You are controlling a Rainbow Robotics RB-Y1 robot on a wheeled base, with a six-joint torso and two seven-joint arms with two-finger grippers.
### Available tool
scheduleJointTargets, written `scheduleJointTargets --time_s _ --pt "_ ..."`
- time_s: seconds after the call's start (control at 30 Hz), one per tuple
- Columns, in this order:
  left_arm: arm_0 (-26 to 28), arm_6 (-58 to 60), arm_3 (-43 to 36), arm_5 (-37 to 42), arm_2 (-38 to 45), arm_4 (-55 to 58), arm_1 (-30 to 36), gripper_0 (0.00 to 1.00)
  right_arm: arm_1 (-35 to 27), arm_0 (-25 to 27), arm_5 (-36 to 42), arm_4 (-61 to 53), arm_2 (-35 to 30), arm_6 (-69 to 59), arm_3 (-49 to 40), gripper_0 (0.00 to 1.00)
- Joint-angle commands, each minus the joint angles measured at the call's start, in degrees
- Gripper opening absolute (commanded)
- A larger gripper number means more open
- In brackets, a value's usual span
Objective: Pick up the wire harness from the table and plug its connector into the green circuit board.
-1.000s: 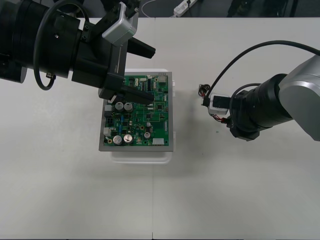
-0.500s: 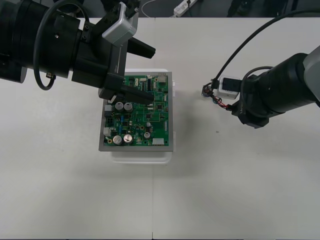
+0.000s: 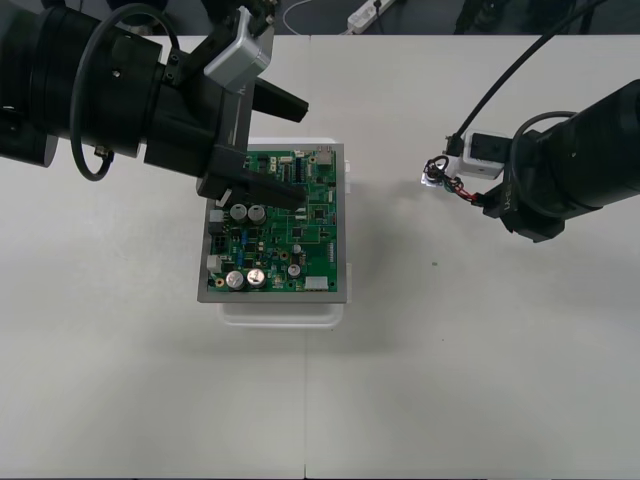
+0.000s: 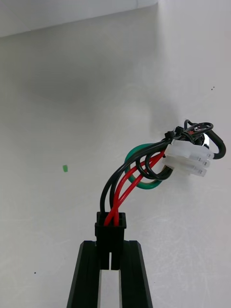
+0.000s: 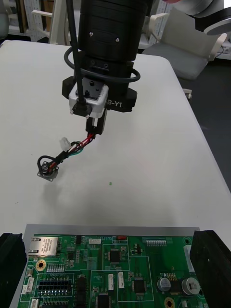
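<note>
Black plug [image 4: 110, 231] pinched in right tool [image 4: 110, 246], harness [image 3: 441, 180] off the tabletop [image 3: 450, 350], socket end [image 5: 47, 169] toward green board [image 3: 290, 235]. Board lies well to its left; left tool [image 3: 288, 145] gapes wide over it.

Left gripper [image 3: 300, 150] over far part of green circuit board [image 3: 300, 245], fingers spread wide: one above board, other past its far edge. Board sits on white base [image 3: 285, 312] on light table [image 3: 450, 380]. Right gripper [image 3: 482, 198] well right of board; wire harness [image 3: 443, 180] juts from its tip toward board, red wires showing.
</note>
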Motion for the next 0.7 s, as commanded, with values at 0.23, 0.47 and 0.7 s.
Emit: scheduleJointTargets --time_s 0.23,0.47,0.7 --pt "-4.2 -1.8 6.5 -10.5 4.1 6.6 -1.5 1.0 -2.2 -2.4 0.0 -8.1 -2.7 0.2 -1.6 0.0" --pt "-4.6 -4.9 9.9 -14.9 6.3 11.3 -1.4 1.0 -2.4 -2.2 0.0 -15.7 -2.7 -0.8 -1.5 0.0" --pt "-4.6 -12.0 13.7 -14.9 6.5 15.0 -1.5 1.0 -2.9 -2.3 0.0 -23.0 -2.6 -1.8 1.4 0.0"
